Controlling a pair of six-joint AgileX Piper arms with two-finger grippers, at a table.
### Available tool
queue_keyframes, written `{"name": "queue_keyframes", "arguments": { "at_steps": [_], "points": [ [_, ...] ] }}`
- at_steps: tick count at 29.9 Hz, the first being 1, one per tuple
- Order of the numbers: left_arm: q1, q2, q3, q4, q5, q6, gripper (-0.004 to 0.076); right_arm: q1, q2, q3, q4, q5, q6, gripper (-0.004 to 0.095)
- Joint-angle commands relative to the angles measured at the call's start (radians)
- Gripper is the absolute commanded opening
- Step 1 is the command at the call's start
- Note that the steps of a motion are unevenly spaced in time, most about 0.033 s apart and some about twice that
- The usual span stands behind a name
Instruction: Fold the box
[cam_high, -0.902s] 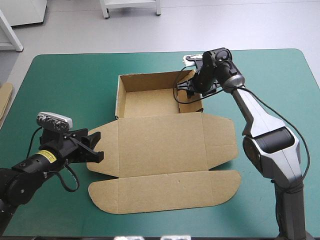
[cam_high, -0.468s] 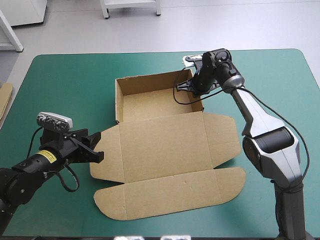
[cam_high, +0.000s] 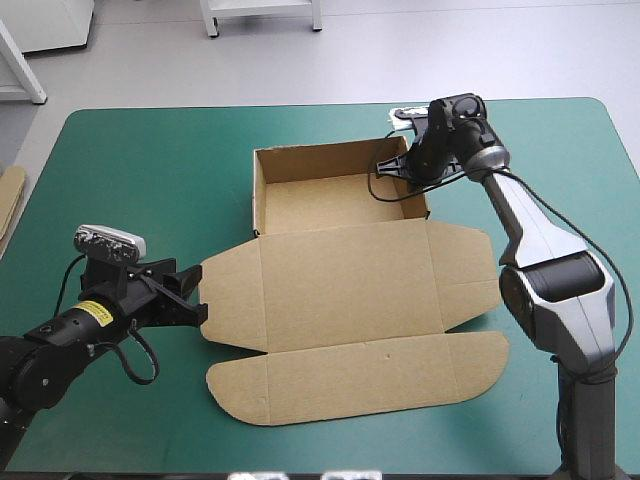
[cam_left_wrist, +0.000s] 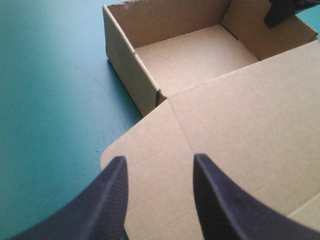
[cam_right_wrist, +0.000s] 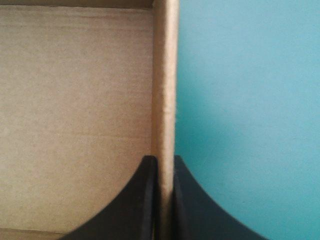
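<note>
The brown box (cam_high: 335, 200) stands as an open tray with its lid (cam_high: 370, 280) lying flat toward the table's front. My right gripper (cam_high: 408, 172) is at the tray's far right corner. In the right wrist view the right gripper (cam_right_wrist: 166, 160) is shut on the box's right wall (cam_right_wrist: 166, 75), one finger inside the tray and one outside. My left gripper (cam_high: 196, 300) is held well above the lid's left flap (cam_high: 228, 295). In the left wrist view the left gripper (cam_left_wrist: 159, 161) is open, with the flap (cam_left_wrist: 150, 165) lying under and ahead of the fingers.
An edge of more brown board (cam_high: 10, 200) shows at the table's left edge. Bare teal-green cover (cam_high: 140, 170) lies left of the tray and along the front edge. The lid's front flap (cam_high: 360, 385) reaches close to the table's front.
The right gripper has drawn the whole box to the right, lid and flaps with it. The lid's left flap now lies well below the left gripper's tips. The left arm has stayed put.
</note>
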Motion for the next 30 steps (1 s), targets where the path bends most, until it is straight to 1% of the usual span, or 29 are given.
{"name": "queue_keyframes", "arguments": {
  "at_steps": [1,4,21,30],
  "points": [
    [-0.004,-0.005,-0.025,-0.016,-0.058,0.002,0.0304,-0.077,-0.059,0.042,-0.078,0.020,-0.045,0.0000],
    [-0.004,-0.005,-0.025,-0.016,-0.058,0.002,0.0304,-0.128,-0.070,0.080,-0.089,0.020,-0.072,0.0000],
    [-0.004,-0.005,-0.025,-0.013,-0.069,0.002,0.0304,-0.462,-0.132,0.080,-0.087,0.018,-0.086,0.0000],
    [-0.004,-0.005,-0.025,-0.013,-0.069,0.002,0.0304,-0.586,-0.146,0.080,-0.101,0.018,-0.095,0.0000]
  ]
}}
